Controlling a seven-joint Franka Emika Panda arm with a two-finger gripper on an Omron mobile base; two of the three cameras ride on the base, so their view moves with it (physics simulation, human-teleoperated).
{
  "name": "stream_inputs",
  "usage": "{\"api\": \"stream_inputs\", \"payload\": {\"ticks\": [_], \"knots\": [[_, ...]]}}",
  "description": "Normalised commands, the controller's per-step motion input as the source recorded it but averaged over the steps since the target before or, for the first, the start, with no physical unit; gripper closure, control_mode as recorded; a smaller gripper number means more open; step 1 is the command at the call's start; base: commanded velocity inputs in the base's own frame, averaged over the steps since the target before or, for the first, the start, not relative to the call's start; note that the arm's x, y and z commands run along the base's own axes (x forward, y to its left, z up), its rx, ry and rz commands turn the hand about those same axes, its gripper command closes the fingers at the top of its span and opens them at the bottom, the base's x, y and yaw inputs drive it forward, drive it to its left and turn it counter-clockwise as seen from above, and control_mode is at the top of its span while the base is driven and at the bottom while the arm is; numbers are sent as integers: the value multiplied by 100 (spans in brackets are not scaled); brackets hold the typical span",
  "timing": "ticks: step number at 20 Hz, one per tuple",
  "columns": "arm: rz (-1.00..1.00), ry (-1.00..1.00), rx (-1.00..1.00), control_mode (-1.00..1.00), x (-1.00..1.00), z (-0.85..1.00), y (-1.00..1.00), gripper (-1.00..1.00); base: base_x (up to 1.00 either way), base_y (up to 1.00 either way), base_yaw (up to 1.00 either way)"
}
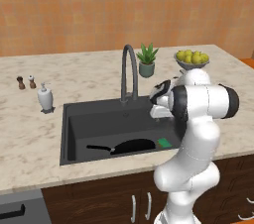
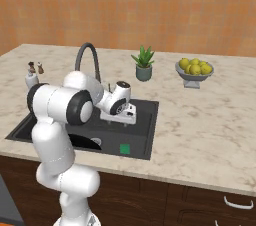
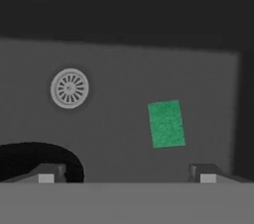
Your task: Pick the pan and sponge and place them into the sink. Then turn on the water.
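The black pan point(image 1: 131, 145) lies on the floor of the dark grey sink point(image 1: 94, 119) with its handle pointing left. Right of it rests the green sponge point(image 1: 164, 142), apart from the pan. My gripper point(image 1: 158, 114) hangs open above the basin's right half, nothing between its fingers. Looking down from the hand, I see the sponge point(image 3: 166, 124) ahead, the silver drain point(image 3: 70, 87) to the left, and the pan's rim point(image 3: 34, 161) at the lower left by the gripper point(image 3: 126, 176). No stream falls from the arched faucet point(image 1: 128, 72).
A potted plant point(image 1: 147, 61) and a bowl of lemons point(image 1: 191, 59) stand behind the sink on the right. A soap dispenser point(image 1: 45, 98) and two small shakers point(image 1: 26, 82) sit on the marble counter point(image 1: 30, 134) to the left.
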Motion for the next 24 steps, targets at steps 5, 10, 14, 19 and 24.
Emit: {"api": "stream_inputs", "payload": {"ticks": [5, 10, 14, 19, 24], "knots": [[-20, -9, 25, -100, -2, 100, 0, -100, 0, 0, 0], [-7, -17, 33, -100, 0, 100, 12, -100, 0, 0, 0], [-4, -12, 32, -100, 1, 79, 11, -100, 0, 0, 0], [0, -1, 2, -100, 0, 2, 14, -100, 0, 0, 0], [0, -3, 2, -100, 16, 0, 49, -100, 0, 0, 0]]}}
